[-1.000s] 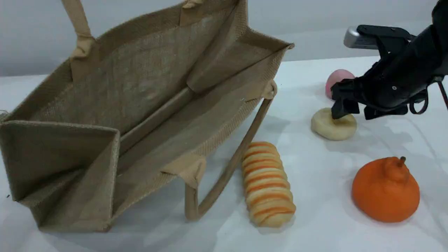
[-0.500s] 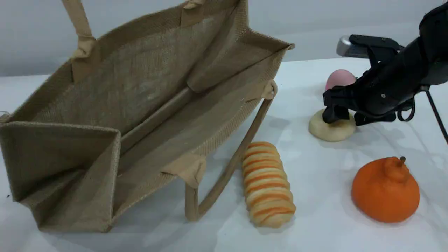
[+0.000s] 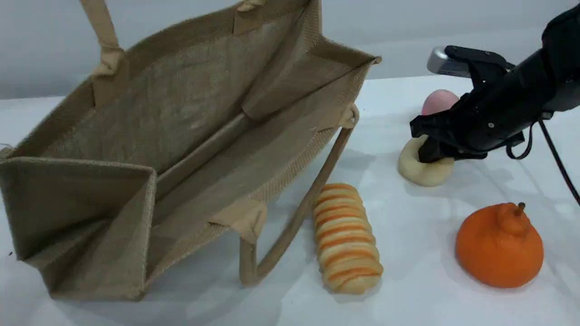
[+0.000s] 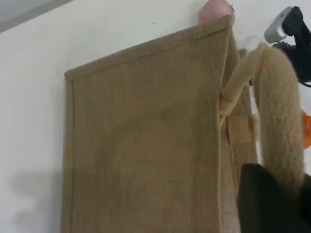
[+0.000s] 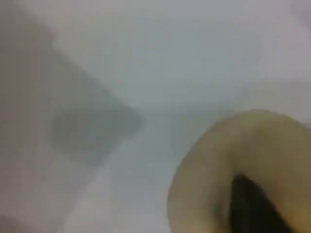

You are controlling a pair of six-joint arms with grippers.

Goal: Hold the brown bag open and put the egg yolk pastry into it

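While your left gripper is clamped on the far handle of the brown bag, that handle runs up and out of the scene view at about 11 o'clock. The bag's mouth gapes wide towards the camera. The left wrist view only shows one dark fingertip with the rope handle looping over it (so don't expect a clean look at both sides).

The bag's other handle hangs slack, down onto the table at the bag's 5 o'clock.

Your right gripper is squeezed down on the egg yolk pastry, which sits on the table well off to the bag's 3 o'clock, not in it. You can see the bun squished out of round, its left rim curling up beside the finger. The right wrist view is blurry, but a dark fingertip is sunk into the cream dough.

From the pastry, the pink fruit is just behind at 1 o'clock. The striped bread roll lies at 7 o'clock, and the orange fruit stands at 5 o'clock. All three are apart from it.
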